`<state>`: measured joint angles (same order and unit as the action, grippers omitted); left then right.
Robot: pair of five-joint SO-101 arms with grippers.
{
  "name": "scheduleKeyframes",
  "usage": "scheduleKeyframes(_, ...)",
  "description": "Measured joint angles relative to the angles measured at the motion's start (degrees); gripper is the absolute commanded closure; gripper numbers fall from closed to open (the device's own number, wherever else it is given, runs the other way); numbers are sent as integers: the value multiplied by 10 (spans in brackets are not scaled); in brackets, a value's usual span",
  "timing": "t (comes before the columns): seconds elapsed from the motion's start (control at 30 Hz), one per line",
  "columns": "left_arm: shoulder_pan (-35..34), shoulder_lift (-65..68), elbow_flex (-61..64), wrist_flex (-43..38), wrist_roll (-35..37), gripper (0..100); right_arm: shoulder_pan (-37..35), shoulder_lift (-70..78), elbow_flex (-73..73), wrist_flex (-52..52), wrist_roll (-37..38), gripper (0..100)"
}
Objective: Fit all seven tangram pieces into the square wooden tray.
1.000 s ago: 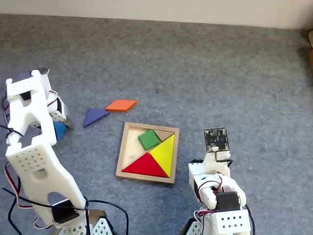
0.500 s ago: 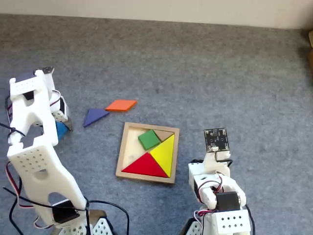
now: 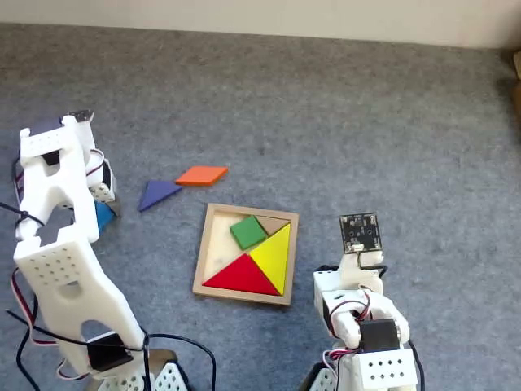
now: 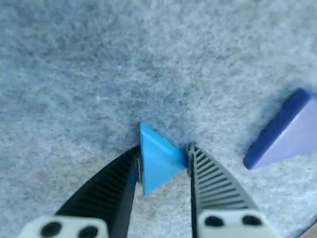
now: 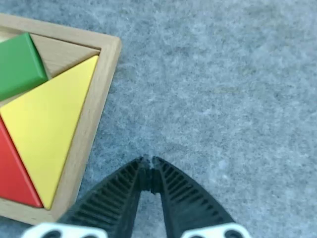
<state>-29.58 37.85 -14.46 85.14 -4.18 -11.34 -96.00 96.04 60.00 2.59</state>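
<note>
Pickup step in hand: clamping the light-blue triangle (image 4: 157, 164) in the left pincer (image 4: 163, 156), low over the desk (image 3: 366, 122), well apart from the tray (image 3: 200, 261). Resting the right pincer (image 5: 149, 171) closed on nothing beside it. Next, likely: lifting clear, carrying across, turning to fit the bare corner

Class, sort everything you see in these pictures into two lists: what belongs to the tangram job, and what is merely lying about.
Belongs to the job:
wooden tray; green square, yellow triangle, red triangle and tan triangle inside it; orange parallelogram and purple triangle outside it; blue triangle in the left claw.

Just lying about:
grey carpet; black cable near the arm bases.
</note>
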Motion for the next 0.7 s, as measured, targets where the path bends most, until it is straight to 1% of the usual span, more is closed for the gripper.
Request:
scheduleKeyframes(0.13, 1, -2, -1, 18, 1, 923, 0, 0, 0, 0, 0, 980)
scheduleKeyframes(0.33, 14, -42, 7, 56, 1, 923, 0, 0, 0, 0, 0, 980)
scheduleKeyframes(0.53, 56, -84, 8, 106, 1, 924, 0, 0, 0, 0, 0, 980)
scheduleKeyframes(0.7, 98, -120, 39, 118, 11, 966, 0, 0, 0, 0, 0, 980)
